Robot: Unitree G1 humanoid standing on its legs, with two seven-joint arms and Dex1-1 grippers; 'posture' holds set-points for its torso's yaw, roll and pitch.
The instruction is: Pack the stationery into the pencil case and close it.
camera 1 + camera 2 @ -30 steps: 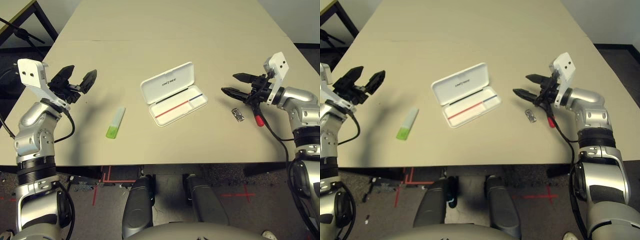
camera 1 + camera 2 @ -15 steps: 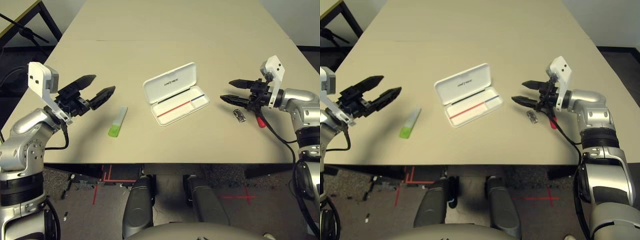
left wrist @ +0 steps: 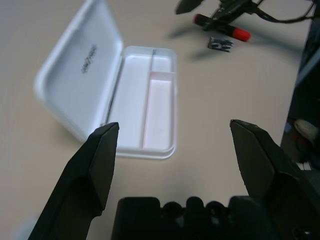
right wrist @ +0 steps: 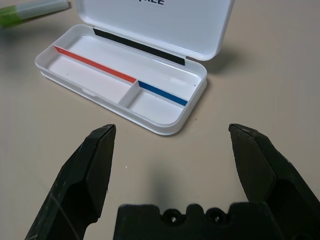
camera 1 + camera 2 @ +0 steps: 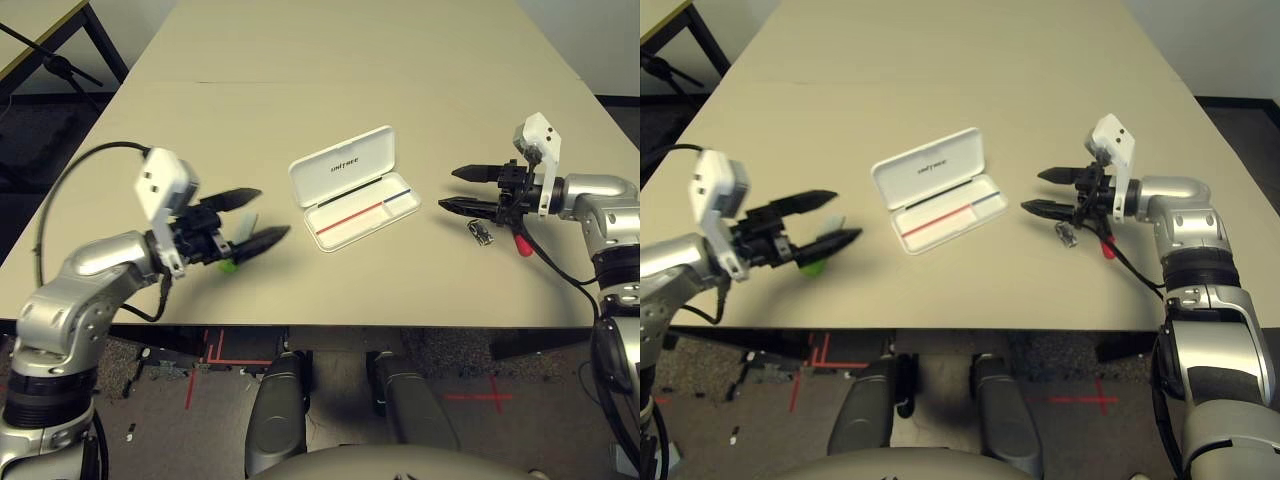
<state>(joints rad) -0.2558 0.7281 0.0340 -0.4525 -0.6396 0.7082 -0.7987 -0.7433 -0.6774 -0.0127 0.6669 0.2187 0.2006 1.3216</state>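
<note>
Fingers of the left gripper (image 5: 255, 217) are spread wide and hold nothing, straddling the pale green stick (image 5: 236, 242) from above; its bright green end peeks out below them, its long axis running roughly toward and away from the robot, green end nearer. To its right the pencil case (image 5: 352, 186) lies open on the table (image 5: 330, 70), lid folded away from the robot, long axis slanting up toward the right. Farther right, the right gripper (image 5: 464, 190) is also spread and empty, aimed toward the case, above the silver clip (image 5: 481, 233) and red-and-black marker (image 5: 519, 241).
</note>
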